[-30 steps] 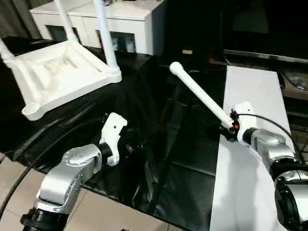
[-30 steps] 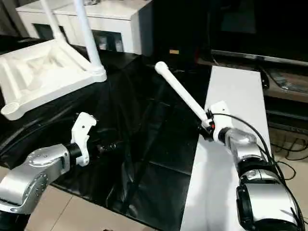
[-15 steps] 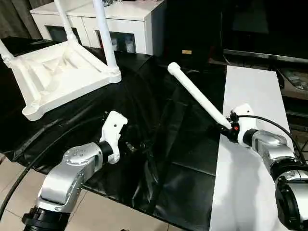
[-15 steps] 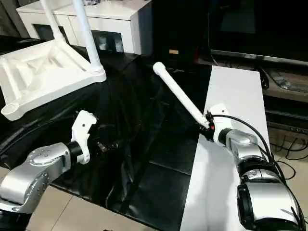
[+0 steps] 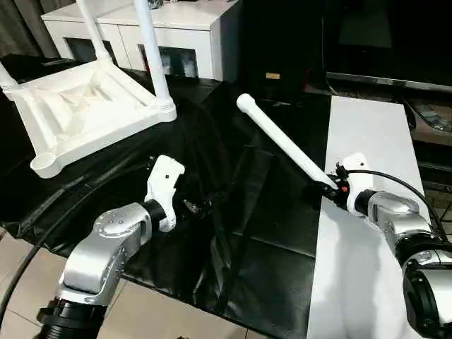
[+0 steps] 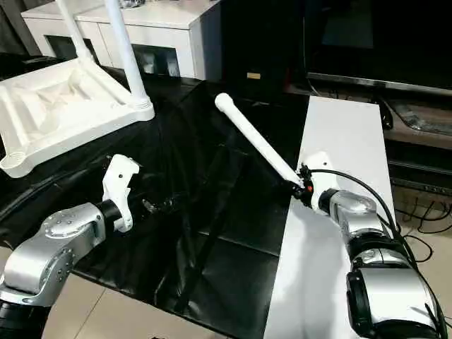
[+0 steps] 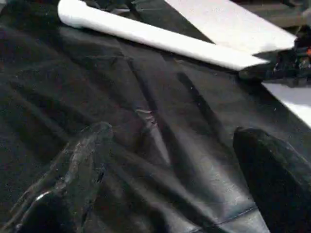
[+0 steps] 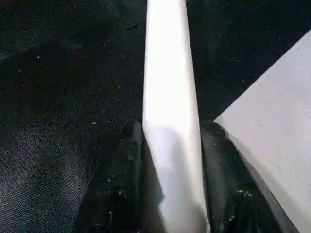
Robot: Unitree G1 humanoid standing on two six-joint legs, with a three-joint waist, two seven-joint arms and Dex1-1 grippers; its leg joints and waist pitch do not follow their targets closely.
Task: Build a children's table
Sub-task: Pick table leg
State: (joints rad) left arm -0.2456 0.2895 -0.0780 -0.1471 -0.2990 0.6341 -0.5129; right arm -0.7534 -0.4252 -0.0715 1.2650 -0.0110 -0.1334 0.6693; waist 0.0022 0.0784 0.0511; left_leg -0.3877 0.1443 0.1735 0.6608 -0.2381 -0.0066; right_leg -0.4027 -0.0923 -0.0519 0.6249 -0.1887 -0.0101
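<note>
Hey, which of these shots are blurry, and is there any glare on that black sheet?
Left wrist view: the left gripper's near fingers are soft and out of focus, and the black sheet shows pale sheen along its folds. Right wrist view: the table leg is washed out white between the fingers. Head views: fairly sharp, with glossy streaks on the sheet.

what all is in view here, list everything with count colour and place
table top: one, white, upside down on the black sheet at far left, ribbed underside up
fitted legs: at least three, white, standing up from the top's corners
loose leg: one, white, slanting over the sheet, in the right claw
empty socket: one, white, top's near corner
black sheet: one, covering the work surface
white board: one, along the right side
cabinet: one, white with glass doors, behind
left claw: black, open, over the sheet
right claw: black, shut on the loose leg
</note>
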